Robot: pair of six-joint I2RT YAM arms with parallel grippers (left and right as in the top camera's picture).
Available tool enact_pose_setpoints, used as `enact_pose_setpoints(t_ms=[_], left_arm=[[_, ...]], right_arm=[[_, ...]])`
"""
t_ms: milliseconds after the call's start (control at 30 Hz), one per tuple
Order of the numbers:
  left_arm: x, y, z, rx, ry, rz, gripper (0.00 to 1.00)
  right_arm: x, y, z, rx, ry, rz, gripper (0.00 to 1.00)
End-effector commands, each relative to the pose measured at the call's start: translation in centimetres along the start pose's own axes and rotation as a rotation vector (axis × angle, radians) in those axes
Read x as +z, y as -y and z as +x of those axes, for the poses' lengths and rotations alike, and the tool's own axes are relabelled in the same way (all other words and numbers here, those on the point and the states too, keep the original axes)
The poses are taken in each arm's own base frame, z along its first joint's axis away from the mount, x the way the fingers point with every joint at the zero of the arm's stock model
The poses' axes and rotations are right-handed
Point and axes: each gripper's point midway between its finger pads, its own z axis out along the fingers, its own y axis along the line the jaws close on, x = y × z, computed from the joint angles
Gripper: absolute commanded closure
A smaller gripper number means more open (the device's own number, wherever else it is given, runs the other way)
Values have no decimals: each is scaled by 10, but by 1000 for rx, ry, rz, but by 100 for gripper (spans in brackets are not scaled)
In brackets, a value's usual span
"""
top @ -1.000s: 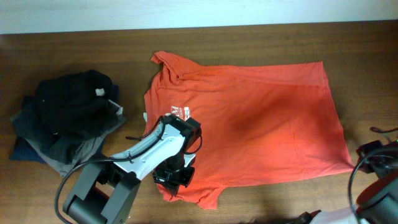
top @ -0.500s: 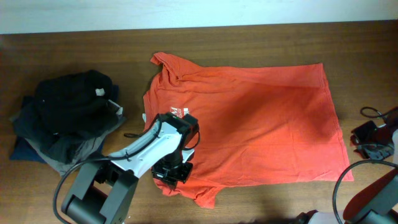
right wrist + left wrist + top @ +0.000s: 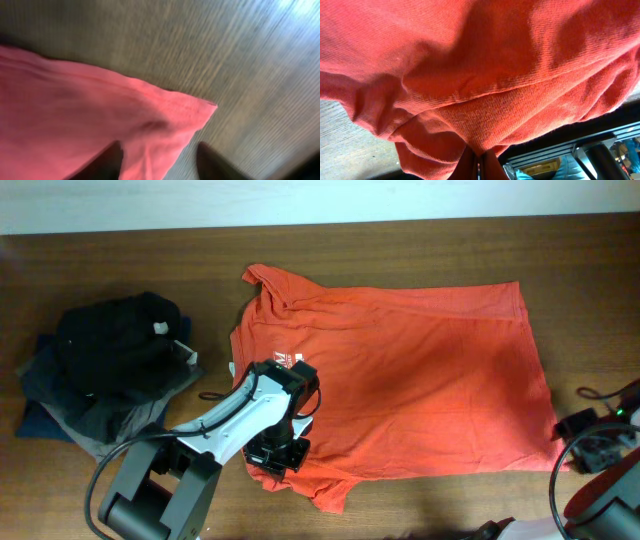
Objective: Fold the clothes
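1. Overhead view: the left gripper [image 3: 278,452] bends down onto the T-shirt's [image 3: 420,380] near left sleeve, still clamped on a pinch of cloth.
2. The right gripper [image 3: 592,442] sits at the T-shirt's near right corner, its fingers [image 3: 107,160] apart astride the hem; half a second ago it was farther back.
3. The T-shirt lies spread on the table [image 3: 400,245], with bare wood beyond its far edge and dark garments [image 3: 110,370] to its left.
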Motion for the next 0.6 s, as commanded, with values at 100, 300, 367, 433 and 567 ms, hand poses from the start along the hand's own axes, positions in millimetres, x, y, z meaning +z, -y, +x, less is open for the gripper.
enact_pose_setpoints(t_ms=[100, 300, 367, 433, 567], left_arm=[[-7, 1, -5, 18, 30, 2, 100], [-7, 1, -5, 18, 30, 7, 100], [-7, 1, -4, 18, 29, 7, 100], [-7, 1, -3, 17, 26, 6, 100], [-7, 1, -2, 12, 21, 6, 100]], right_arm=[[30, 12, 18, 29, -30, 26, 30], [43, 14, 21, 87, -15, 17, 57], [43, 14, 22, 83, -19, 19, 79], [43, 15, 24, 83, -26, 22, 95], [35, 7, 25, 23, -44, -14, 96]])
